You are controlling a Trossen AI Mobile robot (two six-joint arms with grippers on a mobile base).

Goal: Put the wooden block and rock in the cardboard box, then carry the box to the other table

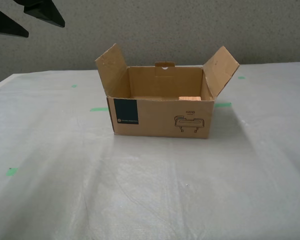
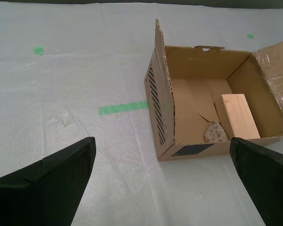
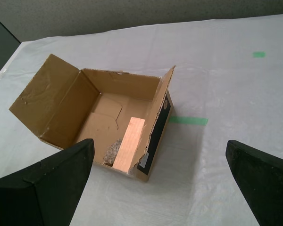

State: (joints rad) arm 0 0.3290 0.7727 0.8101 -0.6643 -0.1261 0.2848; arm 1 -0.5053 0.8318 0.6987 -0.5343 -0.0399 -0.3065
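The cardboard box [image 1: 160, 117] stands open on the other table [image 1: 140, 195], a whitish wrinkled sheet with green tape marks. Inside it lies the wooden block [image 2: 239, 116], and the rock [image 2: 215, 133] rests beside the block near the front wall. In the exterior view only the block's top [image 1: 189, 98] shows over the rim; the rock is hidden there. My second gripper [image 2: 162, 183] hangs open, back from the box [image 2: 198, 61], holding nothing. My first gripper [image 3: 158, 183] is open too, apart from the box [image 3: 61, 103], block [image 3: 130, 143] and rock [image 3: 112, 151].
Green tape strips [image 1: 99, 109] [image 1: 222, 104] lie on the sheet at either side of the box, and smaller marks [image 1: 11, 171] are scattered about. Black arm parts [image 1: 12, 20] show in the exterior view's top left corner. A grey wall runs behind the table.
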